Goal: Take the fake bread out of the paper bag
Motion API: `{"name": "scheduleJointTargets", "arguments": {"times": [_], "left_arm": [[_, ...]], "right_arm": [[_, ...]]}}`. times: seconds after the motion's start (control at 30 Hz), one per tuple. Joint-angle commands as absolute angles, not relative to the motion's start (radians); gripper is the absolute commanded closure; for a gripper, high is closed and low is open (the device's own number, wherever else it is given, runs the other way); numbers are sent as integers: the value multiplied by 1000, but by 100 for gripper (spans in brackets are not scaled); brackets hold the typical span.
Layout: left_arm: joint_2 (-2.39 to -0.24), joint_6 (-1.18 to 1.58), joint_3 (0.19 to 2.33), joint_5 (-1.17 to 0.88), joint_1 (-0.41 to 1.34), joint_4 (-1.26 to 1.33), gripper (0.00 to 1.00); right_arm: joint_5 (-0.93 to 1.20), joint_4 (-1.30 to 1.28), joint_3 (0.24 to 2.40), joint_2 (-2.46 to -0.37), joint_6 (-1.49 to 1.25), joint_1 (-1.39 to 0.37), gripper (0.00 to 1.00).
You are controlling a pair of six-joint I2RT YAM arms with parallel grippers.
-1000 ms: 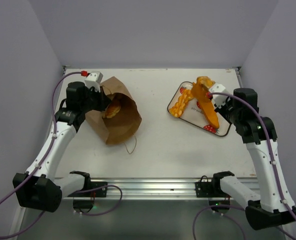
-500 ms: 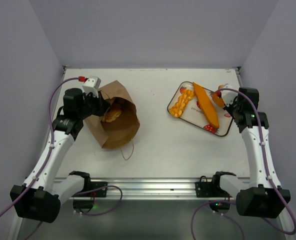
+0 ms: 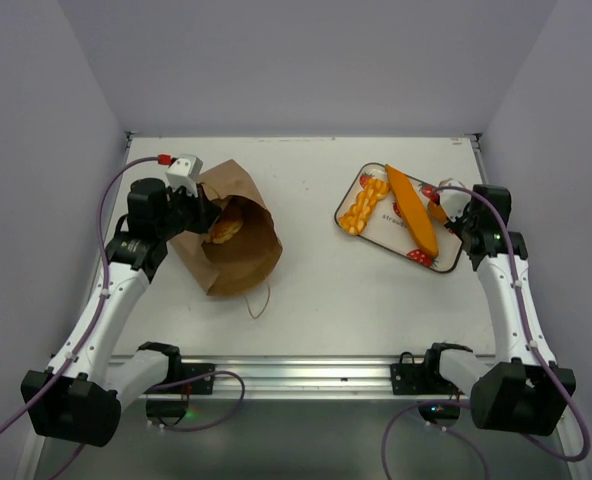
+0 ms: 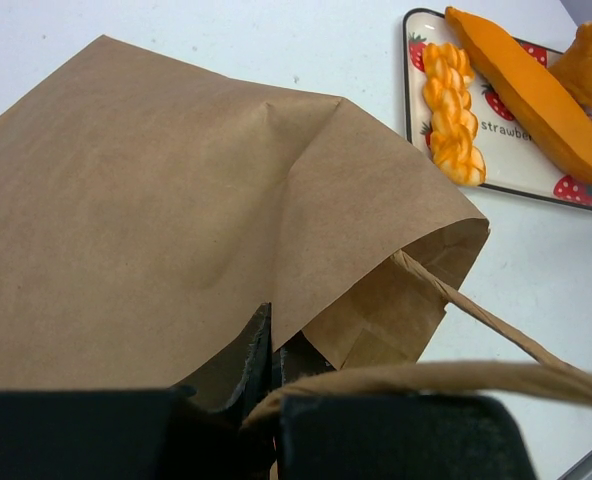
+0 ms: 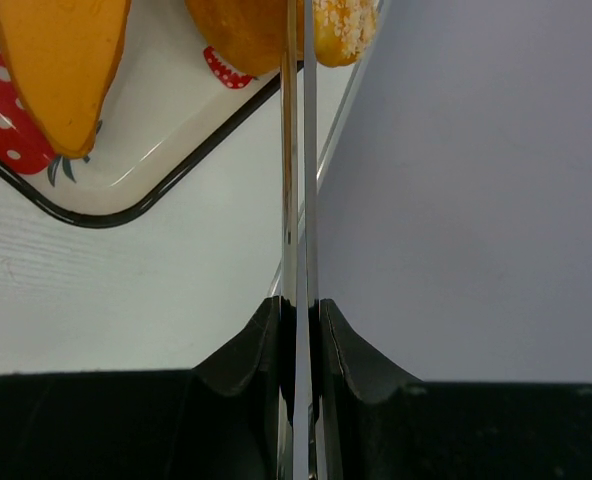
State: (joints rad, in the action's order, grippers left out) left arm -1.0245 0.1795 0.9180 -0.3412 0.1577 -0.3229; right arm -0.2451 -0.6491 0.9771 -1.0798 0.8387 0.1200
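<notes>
Brown paper bag, orange-golden fake bread — strawberry-print white tray.

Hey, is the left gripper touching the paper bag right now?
Touching. The left wrist view shows the left gripper shut on the paper bag, with the brown paper of its rim pinched between the two black fingers.

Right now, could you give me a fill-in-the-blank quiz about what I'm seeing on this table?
The baguette lies on the strawberry-print ___.
The left gripper pinches the wall of the brown paper ___.
The right gripper is shut on thin metal ___.
Missing words: tray, bag, tongs.
</notes>
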Motion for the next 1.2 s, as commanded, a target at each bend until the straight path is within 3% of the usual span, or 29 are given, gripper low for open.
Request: {"name": "scheduleJointTargets", "arguments": {"times": [0.0, 0.2, 0.33, 0.43, 0.77, 1.17], "left_arm": [[-1006, 173, 916, -361, 158, -281, 96], [-1006, 173, 919, -364, 158, -282, 96], [-1011, 173, 920, -365, 158, -281, 97], [-1014, 173, 920, -365, 158, -282, 96], [-1014, 173, 925, -368, 158, -284, 97], [-1023, 183, 939, -400, 158, -285, 97]], "right_arm": [[-253, -560, 939, -1077, 857, 124, 99], [-249, -564, 890, -1048, 870, 124, 87], [-230, -595, 874, -1017, 861, 124, 65], [-215, -618, 888, -997, 844, 124, 57], [-131, -701, 999, -973, 779, 124, 55], [-12, -804, 1117, -968, 739, 124, 59]]}}
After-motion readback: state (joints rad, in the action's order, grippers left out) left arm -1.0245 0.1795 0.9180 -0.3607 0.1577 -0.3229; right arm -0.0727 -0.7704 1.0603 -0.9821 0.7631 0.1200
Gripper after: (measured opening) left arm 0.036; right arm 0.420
